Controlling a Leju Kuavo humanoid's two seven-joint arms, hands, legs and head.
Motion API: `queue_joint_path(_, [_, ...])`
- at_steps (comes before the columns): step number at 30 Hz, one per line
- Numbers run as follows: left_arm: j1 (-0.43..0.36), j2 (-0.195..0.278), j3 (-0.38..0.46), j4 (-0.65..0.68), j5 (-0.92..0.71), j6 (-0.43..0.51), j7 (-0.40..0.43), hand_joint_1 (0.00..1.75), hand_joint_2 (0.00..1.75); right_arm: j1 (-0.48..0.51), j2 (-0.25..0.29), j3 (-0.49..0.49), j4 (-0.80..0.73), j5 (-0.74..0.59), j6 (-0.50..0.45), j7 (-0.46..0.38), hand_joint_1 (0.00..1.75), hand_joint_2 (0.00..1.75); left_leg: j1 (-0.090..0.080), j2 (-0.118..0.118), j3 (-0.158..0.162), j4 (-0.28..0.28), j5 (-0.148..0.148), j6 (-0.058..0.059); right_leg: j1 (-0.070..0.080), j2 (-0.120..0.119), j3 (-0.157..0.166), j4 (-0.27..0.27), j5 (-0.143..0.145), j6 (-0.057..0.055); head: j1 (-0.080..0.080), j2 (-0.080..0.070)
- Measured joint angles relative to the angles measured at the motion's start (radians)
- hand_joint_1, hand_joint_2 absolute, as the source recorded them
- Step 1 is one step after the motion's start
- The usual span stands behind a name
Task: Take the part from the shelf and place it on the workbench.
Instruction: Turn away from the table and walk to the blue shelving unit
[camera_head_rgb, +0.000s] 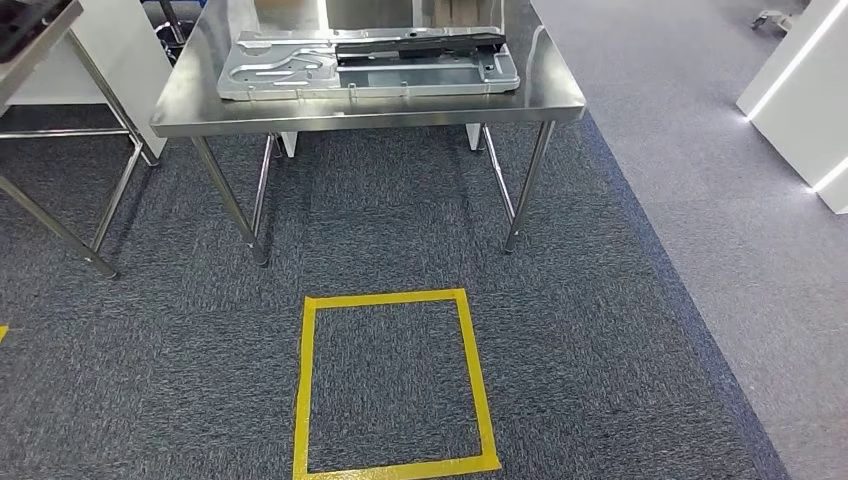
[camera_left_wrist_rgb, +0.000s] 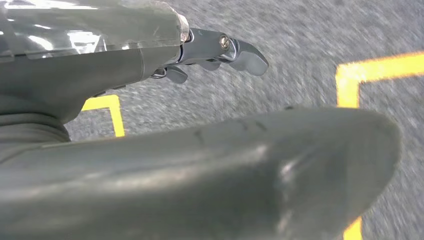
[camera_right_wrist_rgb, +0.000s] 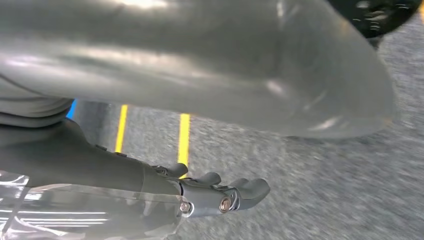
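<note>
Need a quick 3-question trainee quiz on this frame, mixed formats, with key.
1. True or false: the stamped metal part lies on the steel workbench.
2. The yellow tape square on the carpet is: A) under the workbench, B) in front of it, nearer the robot, C) on the tabletop.
3. Fill in: the left hand and the right hand both hang over the ____, holding nothing.

Key: 1 true; 2 B; 3 carpet.
</note>
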Motion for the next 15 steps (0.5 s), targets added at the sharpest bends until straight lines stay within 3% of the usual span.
queue_joint_path(1, [0.000, 0.000, 0.000, 0.000, 0.001, 0.000, 0.000, 0.00, 0.00, 0.000, 0.000, 0.000, 0.000, 0.000, 0.000, 0.000, 0.00, 0.00, -0.002, 0.001, -0.020, 0.004, 0.013, 0.000, -0.001, 0.000, -0.004, 0.055, -0.016, 0.003, 0.000, 0.000])
queue_joint_path(2, [0.000, 0.000, 0.000, 0.000, 0.001, 0.000, 0.001, 0.00, 0.00, 0.000, 0.000, 0.000, 0.000, 0.000, 0.001, 0.000, 0.00, 0.00, -0.003, 0.001, -0.042, 0.009, 0.026, -0.002, -0.001, 0.000, 0.004, 0.085, -0.004, 0.004, 0.000, 0.000])
queue_joint_path(3, [0.000, 0.001, 0.000, 0.000, 0.001, 0.000, 0.003, 0.00, 0.00, 0.000, 0.000, 0.000, 0.000, 0.000, 0.002, 0.000, 0.00, 0.00, -0.004, 0.002, -0.063, 0.016, 0.037, -0.003, -0.001, 0.000, 0.027, 0.081, 0.027, 0.003, 0.000, 0.000])
queue_joint_path(4, [0.000, 0.000, 0.000, 0.000, 0.001, 0.000, 0.005, 0.00, 0.00, -0.001, 0.000, 0.001, 0.000, 0.000, 0.003, 0.000, 0.00, 0.00, -0.005, 0.003, -0.083, 0.022, 0.048, -0.005, -0.001, 0.000, 0.066, 0.044, 0.056, 0.000, 0.000, 0.000])
queue_joint_path(5, [0.000, 0.000, 0.000, 0.000, 0.000, 0.000, 0.007, 0.00, 0.00, -0.002, 0.000, 0.001, 0.000, 0.000, 0.003, 0.000, 0.00, 0.00, -0.006, 0.002, -0.101, 0.030, 0.057, -0.008, 0.001, 0.000, 0.126, -0.024, 0.068, -0.006, 0.000, 0.000])
queue_joint_path(7, [0.001, 0.000, 0.000, 0.000, 0.000, 0.000, 0.009, 0.00, 0.00, -0.004, -0.001, 0.002, 0.000, 0.000, 0.004, -0.002, 0.00, 0.00, -0.008, 0.002, -0.126, 0.041, 0.076, -0.016, 0.007, 0.001, 0.238, -0.183, 0.044, -0.019, 0.000, 0.000])
queue_joint_path(8, [0.001, 0.000, 0.000, 0.000, 0.000, 0.000, 0.009, 0.00, 0.00, -0.006, -0.001, 0.003, 0.000, 0.000, 0.005, -0.003, 0.00, 0.00, -0.009, 0.003, -0.132, 0.043, 0.085, -0.021, 0.011, 0.001, 0.269, -0.236, 0.027, -0.025, -0.001, 0.000])
queue_joint_path(10, [0.001, 0.000, 0.000, 0.000, 0.000, 0.002, 0.008, 0.00, 0.00, -0.006, -0.001, 0.004, 0.000, 0.000, 0.009, -0.006, 0.00, 0.00, -0.007, 0.004, -0.141, 0.042, 0.100, -0.033, 0.012, 0.000, 0.269, -0.261, 0.028, -0.039, 0.000, 0.000])
queue_joint_path(12, [0.003, 0.000, 0.000, 0.000, 0.001, 0.005, 0.007, 0.00, 0.00, -0.005, -0.001, 0.004, 0.001, 0.000, 0.013, -0.008, 0.00, 0.00, -0.004, -0.003, -0.156, 0.068, 0.067, -0.044, 0.008, -0.004, 0.253, -0.265, 0.047, -0.056, 0.000, 0.000])
queue_joint_path(15, [0.008, 0.000, 0.000, 0.000, 0.001, 0.006, 0.006, 0.00, 0.00, -0.002, -0.001, 0.004, 0.001, 0.000, 0.015, -0.009, 0.00, 0.00, 0.004, -0.009, -0.205, 0.232, -0.069, -0.060, 0.008, -0.007, 0.217, -0.264, 0.079, -0.066, -0.001, 0.000])
